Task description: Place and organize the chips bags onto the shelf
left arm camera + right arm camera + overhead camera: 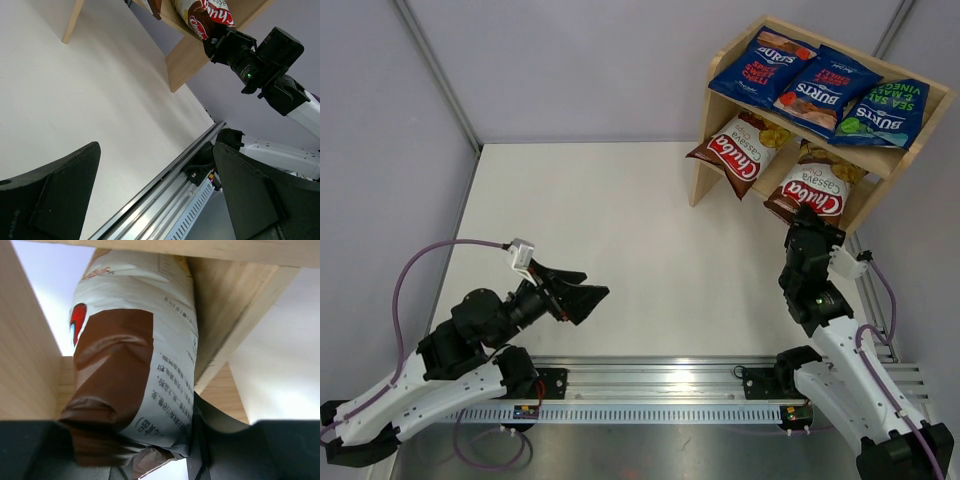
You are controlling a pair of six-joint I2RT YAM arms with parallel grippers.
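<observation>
chips bags: five counted, all five on the shelf (703,160), which stands at the far right corner of the desk (600,220).
top tier: three dark blue burts bags in a row, edges overlapping. left burts bag (763,62) and middle burts bag (825,88) are red-accented, green burts bag (883,110) is at the right end.
lower tier: two chuba bags, left chuba bag (742,150) and right chuba bag (815,190), both tilted out over the front lip.
right jaws sit at the right chuba bag's lower end. the wrist view shows that end between the fingers with contact hidden, so cannot tell if clenched or released.
left jaws released, empty, above the desk, well apart from the shelf.
judgement: placing looks done. what is left is likely seating the right chuba bag and tidying.
</observation>
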